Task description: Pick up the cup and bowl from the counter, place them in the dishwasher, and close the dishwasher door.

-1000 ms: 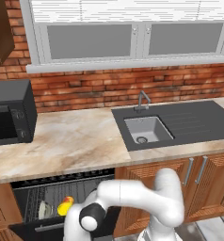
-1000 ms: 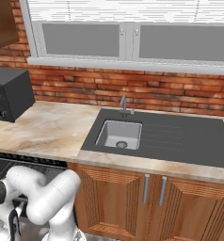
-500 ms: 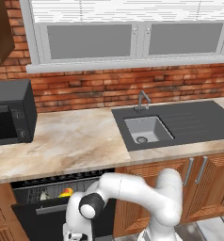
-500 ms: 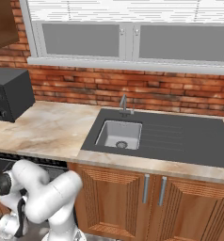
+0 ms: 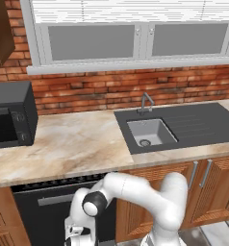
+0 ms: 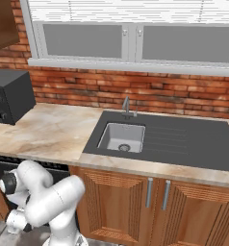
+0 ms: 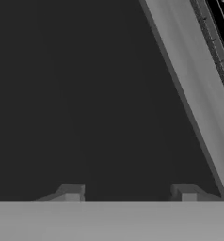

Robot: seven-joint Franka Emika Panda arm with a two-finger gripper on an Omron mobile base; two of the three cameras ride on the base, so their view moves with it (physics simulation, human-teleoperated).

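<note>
Claw [image 7: 130,193] | fingers apart, holding nothing | facing black dishwasher door [image 7: 76,103], close up

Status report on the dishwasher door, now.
Pincer open, empty, up against the dishwasher door. Door nearly shut, handle showing. Nothing in the way.

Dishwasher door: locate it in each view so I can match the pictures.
Left base view: door at lower left, a black panel under the counter, left of the arm.
Right base view: dark panel at the lower left edge, behind the arm.
Hand view: black surface across most of the picture, its grey handle slanting down the right.
Shared landmark: the sink, up and right of the door in both base views.
</note>
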